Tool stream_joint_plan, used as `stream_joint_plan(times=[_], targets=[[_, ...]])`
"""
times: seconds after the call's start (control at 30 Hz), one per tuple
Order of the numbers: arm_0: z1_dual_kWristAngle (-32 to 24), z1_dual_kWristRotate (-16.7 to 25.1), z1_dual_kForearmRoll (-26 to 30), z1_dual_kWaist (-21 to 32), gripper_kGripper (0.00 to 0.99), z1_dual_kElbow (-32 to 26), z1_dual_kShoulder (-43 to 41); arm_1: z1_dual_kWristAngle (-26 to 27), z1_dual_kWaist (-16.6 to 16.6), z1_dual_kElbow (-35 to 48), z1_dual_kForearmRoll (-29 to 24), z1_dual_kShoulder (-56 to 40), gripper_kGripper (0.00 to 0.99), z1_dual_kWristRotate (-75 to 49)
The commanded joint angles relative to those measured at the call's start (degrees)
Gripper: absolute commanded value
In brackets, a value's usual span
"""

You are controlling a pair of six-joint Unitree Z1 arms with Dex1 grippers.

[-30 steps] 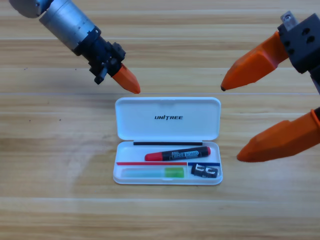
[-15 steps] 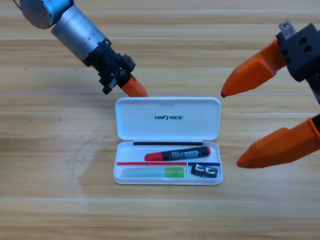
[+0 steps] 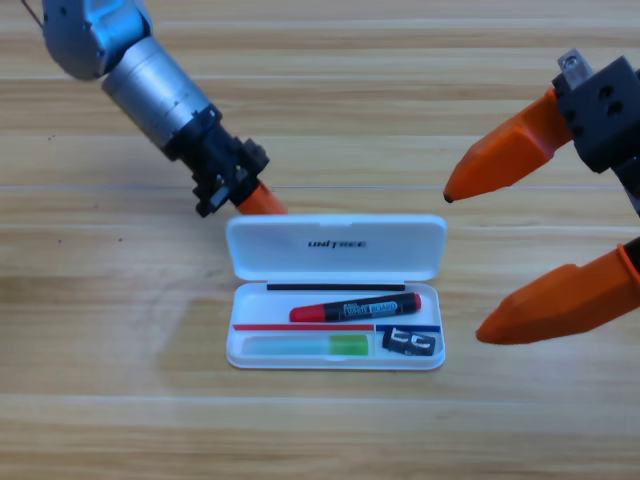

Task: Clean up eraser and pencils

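The white case (image 3: 236,352) lies open at the table's middle. In it lie the red-capped pencil (image 3: 355,307), below it the pale pencil with the green end (image 3: 310,346), and the dark eraser (image 3: 411,343) at the lower right. The case's lid (image 3: 335,247) stands partly raised. My left gripper (image 3: 262,204) is shut, its orange tip against the lid's far left edge and partly hidden behind it. To the right of the case, my right gripper (image 3: 464,266) hangs open and holds nothing.
The left arm's grey tube (image 3: 150,80) slants in from the upper left. The right gripper's black body (image 3: 605,100) sits at the right edge. The wooden table (image 3: 120,400) surrounds the case.
My left gripper has moved down and right onto the lid's far edge. The lid has tipped up from lying flat. The right gripper has barely moved.
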Motion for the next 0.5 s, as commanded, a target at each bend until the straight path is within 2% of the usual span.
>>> stream_joint_plan(times=[0.03,0.5], targets=[[-0.68,1.23,0.61,-2.17,0.0,3.1,1.34,1.04,0.76,2.16,-1.33,-0.54,0.917,0.17],[-0.6,1.41,0.17,-5.42,0.0,7.14,-1.65,1.04,0.76,2.07,-1.42,-0.54,0.919,0.52]])
